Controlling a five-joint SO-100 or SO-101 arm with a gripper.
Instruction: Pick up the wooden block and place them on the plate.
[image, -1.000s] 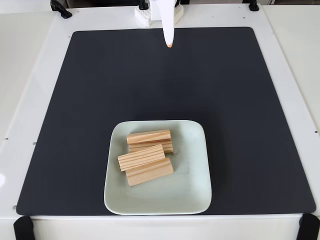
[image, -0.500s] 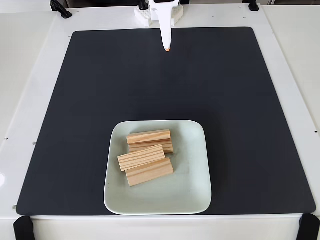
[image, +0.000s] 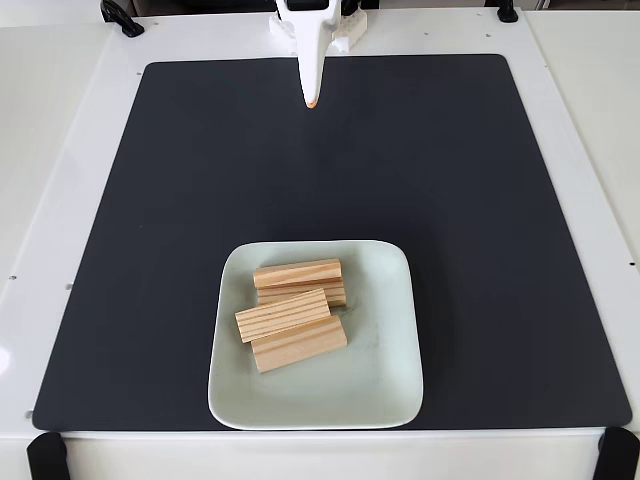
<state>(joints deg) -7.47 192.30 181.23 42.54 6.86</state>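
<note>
Several light-tan wooden blocks (image: 284, 315) lie bunched together on the left half of the pale mint square plate (image: 383, 345), which sits on the black mat near the front edge in the fixed view. One block rests partly on top of its neighbours. My white gripper (image: 312, 102) hangs far from them at the back of the mat, its fingers together in one narrow point with an orange tip. Nothing is held between them.
The black mat (image: 480, 200) covers most of the white table. The arm's white base (image: 330, 25) stands at the back edge. Black clamps sit at the table corners (image: 45, 455).
The gripper tip has swung to the left and slightly toward the front over the back of the mat. The blocks and plate have not moved.
</note>
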